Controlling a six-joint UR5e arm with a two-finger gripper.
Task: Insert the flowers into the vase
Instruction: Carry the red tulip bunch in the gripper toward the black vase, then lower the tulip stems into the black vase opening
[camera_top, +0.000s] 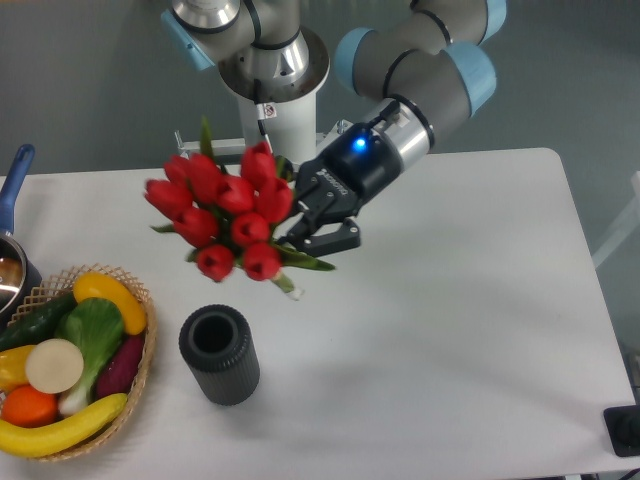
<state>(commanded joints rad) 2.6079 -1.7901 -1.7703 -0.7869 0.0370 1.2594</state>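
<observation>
The gripper (312, 222) is clamping the red tulip bunch (223, 209) in open air, above and apart from the grey ribbed vase (219, 354).

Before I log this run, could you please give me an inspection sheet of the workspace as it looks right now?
Surface: white table, no spills seen.
Job's things: flowers held in the air, above and behind the vase, which stands upright with an empty mouth.
Clutter: wicker basket of vegetables and a banana at the left edge; pot with a blue handle partly out of frame.
Grippers: gripper shut on the flowers' stems, blue light on.
Cables: black cable down the robot's pedestal.
Surroundings: grey wall behind; dark object at the lower right corner, too cropped to identify.
</observation>
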